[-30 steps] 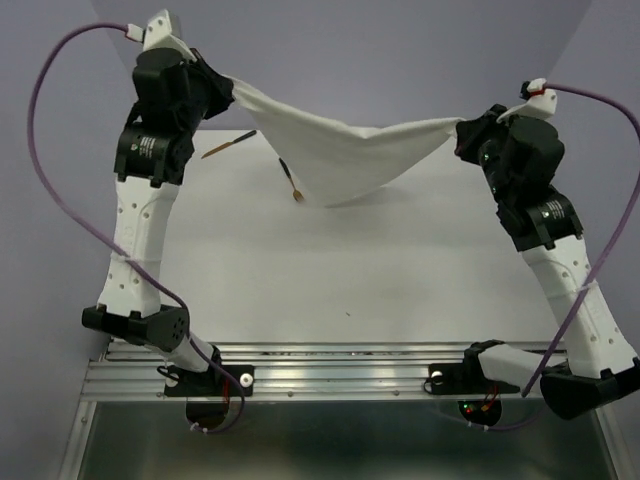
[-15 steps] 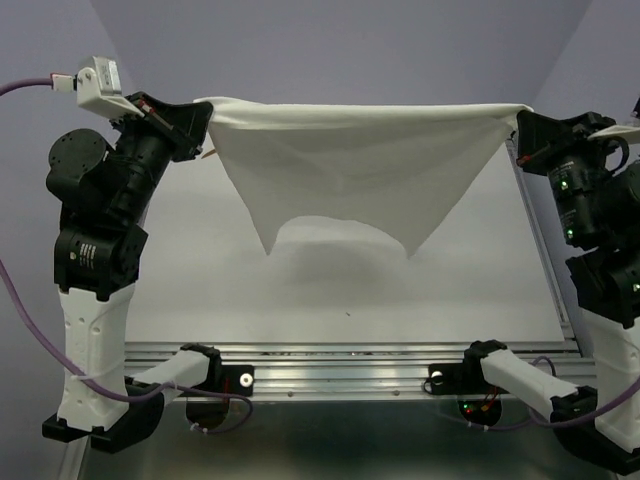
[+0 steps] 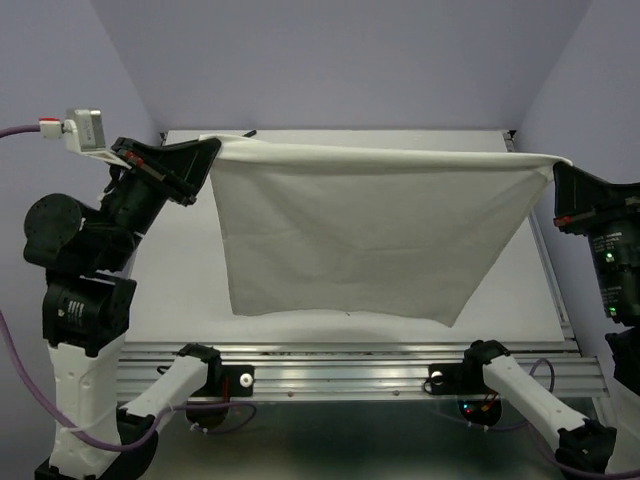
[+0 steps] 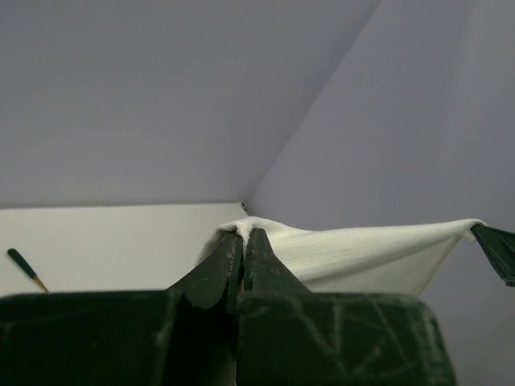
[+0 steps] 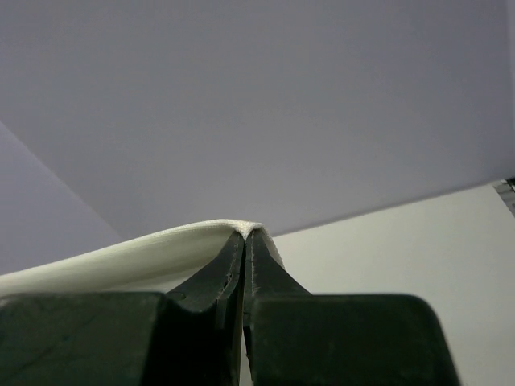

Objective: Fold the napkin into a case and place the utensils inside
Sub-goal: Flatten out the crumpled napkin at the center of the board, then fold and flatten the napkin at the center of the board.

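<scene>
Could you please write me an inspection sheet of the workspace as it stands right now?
Surface: white table, bare where visible; its middle is hidden behind the cloth.
Job's things: napkin unfolded, stretched in the air by its two top corners, hanging as a flat sheet; one wooden utensil lies on the table in the left wrist view, only the dark handle tip of another shows at the table's far edge in the top view.
Clutter: nothing seen.
Grippers: left gripper shut on one napkin corner; right gripper shut on the opposite corner.
Cables: purple cable runs to the left wrist camera, apart from the cloth.
Surroundings: lavender walls; metal rail along the near edge.
</scene>
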{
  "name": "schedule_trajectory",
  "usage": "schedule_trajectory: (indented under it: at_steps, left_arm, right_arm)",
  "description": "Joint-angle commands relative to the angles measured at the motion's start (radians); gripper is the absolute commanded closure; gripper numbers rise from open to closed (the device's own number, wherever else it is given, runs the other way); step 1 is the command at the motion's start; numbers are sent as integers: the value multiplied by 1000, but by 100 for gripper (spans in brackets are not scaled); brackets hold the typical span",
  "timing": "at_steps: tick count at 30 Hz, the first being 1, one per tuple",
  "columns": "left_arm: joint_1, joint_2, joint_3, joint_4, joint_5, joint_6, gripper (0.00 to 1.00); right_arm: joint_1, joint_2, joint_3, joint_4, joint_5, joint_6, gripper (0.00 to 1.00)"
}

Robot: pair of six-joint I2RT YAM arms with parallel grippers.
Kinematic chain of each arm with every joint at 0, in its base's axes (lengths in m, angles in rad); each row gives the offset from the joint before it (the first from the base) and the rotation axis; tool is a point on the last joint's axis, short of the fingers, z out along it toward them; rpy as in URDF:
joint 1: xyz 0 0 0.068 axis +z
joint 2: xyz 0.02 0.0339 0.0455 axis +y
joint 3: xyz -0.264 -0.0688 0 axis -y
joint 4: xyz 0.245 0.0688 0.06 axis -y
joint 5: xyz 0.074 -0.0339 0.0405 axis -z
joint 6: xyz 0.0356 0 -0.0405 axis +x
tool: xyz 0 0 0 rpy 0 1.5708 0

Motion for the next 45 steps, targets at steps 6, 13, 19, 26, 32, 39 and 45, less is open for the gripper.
schedule_trajectory:
  at_steps: [6, 13, 19, 26, 32, 39, 45]
  left_arm:
    - [12, 210, -314, 195, -44, -21, 100]
    - [11, 522, -348, 281, -46, 1, 100]
    - [15, 815, -161, 209, -95, 64, 100]
    - [58, 1050, 66, 145, -130, 70, 100]
    - [100, 1190, 238, 122, -122, 73, 100]
    - [118, 1186, 247, 94, -96, 99, 100]
    - [117, 1062, 42, 120, -53, 120, 100]
  right_arm:
    - [-8, 150, -308, 66, 339, -26, 99]
    - [-34, 446, -467, 275, 445, -69, 99]
    - [-143, 751, -452, 456, 295, -40, 99]
    - [-202, 1084, -225, 527, 156, -35, 99]
    - [-203, 1274, -20, 557, 64, -23, 99]
    - [-203, 1226, -62, 556, -38, -12, 99]
    - [-203, 1058, -327, 534, -132, 31, 99]
